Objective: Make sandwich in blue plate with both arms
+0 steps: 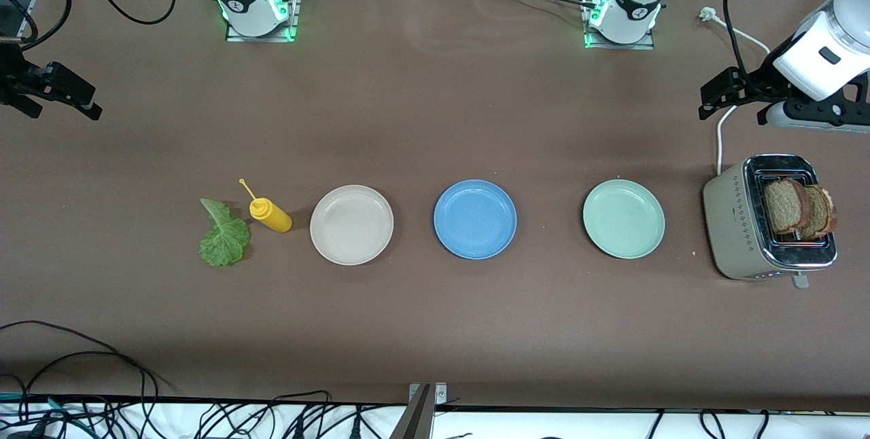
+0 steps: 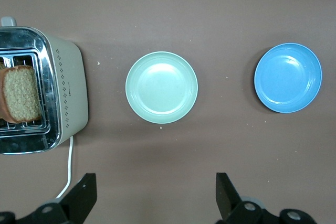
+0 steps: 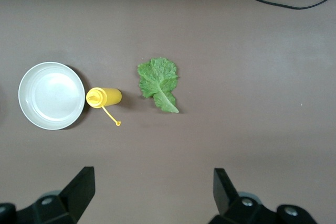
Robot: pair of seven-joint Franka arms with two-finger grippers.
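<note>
The blue plate (image 1: pixel 475 219) lies empty at the table's middle and also shows in the left wrist view (image 2: pixel 288 77). Two brown bread slices (image 1: pixel 796 208) stand in the toaster (image 1: pixel 734 228) at the left arm's end; one slice shows in the left wrist view (image 2: pixel 21 94). A green lettuce leaf (image 1: pixel 224 235) lies flat toward the right arm's end and shows in the right wrist view (image 3: pixel 159 84). My left gripper (image 1: pixel 710 102) is open and empty, up over the table beside the toaster. My right gripper (image 1: pixel 85 102) is open and empty, over the right arm's end.
A beige-white plate (image 1: pixel 351 224) and a pale mint plate (image 1: pixel 623 218) flank the blue plate, both empty. A yellow squeeze bottle (image 1: pixel 272 215) lies on its side between the lettuce and the beige plate. The toaster's white cord (image 1: pixel 719 133) runs toward the robots.
</note>
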